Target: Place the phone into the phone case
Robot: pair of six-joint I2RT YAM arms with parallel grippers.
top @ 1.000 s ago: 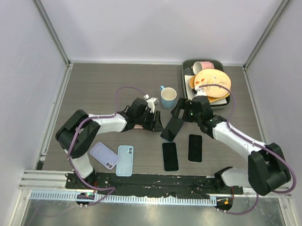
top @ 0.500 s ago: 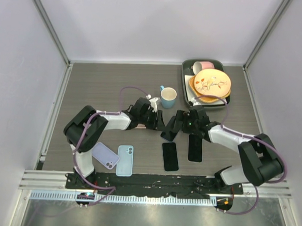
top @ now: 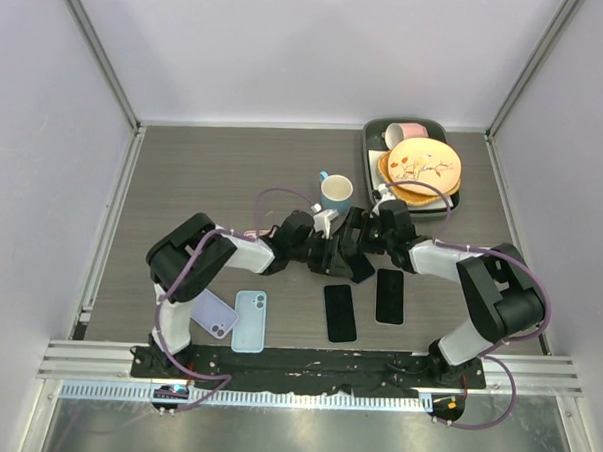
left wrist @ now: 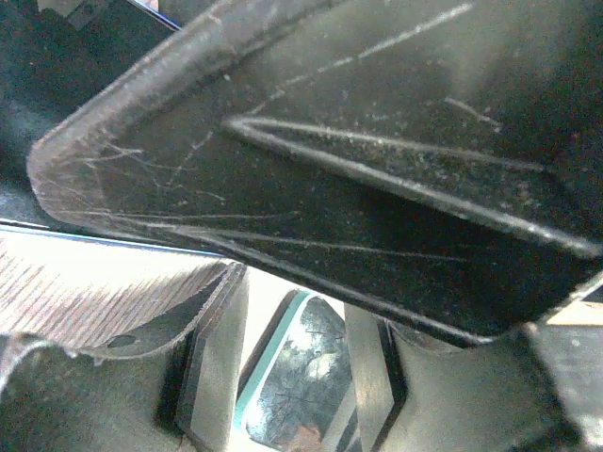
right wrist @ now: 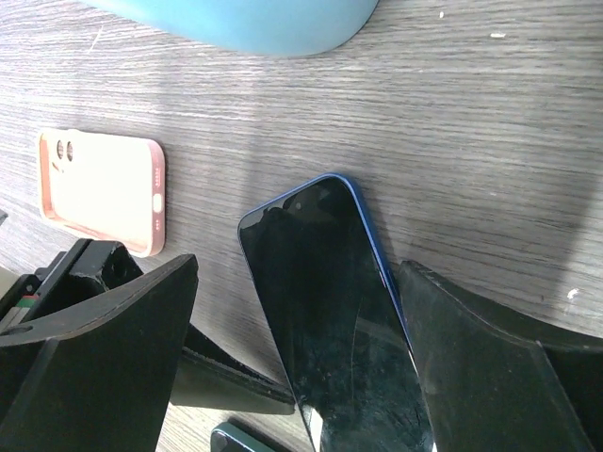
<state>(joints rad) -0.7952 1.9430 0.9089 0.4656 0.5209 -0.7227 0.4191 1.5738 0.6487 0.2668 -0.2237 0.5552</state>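
Both arms have drawn together over the tabletop (top: 203,182). My right fingers (right wrist: 113,330) gape wide astride the phone (right wrist: 330,311), perhaps brushing its edge; my left fingers (top: 320,252) stand part open. Three phones in all, three cases (top: 249,321).

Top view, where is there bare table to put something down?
Bare: the far left stretch of table, between the left wall and the blue mug, and the far strip left of the tray. Crowded: the middle, where the left arm and right arm meet, and the near edge, with the lilac case, light blue case and two black phones.
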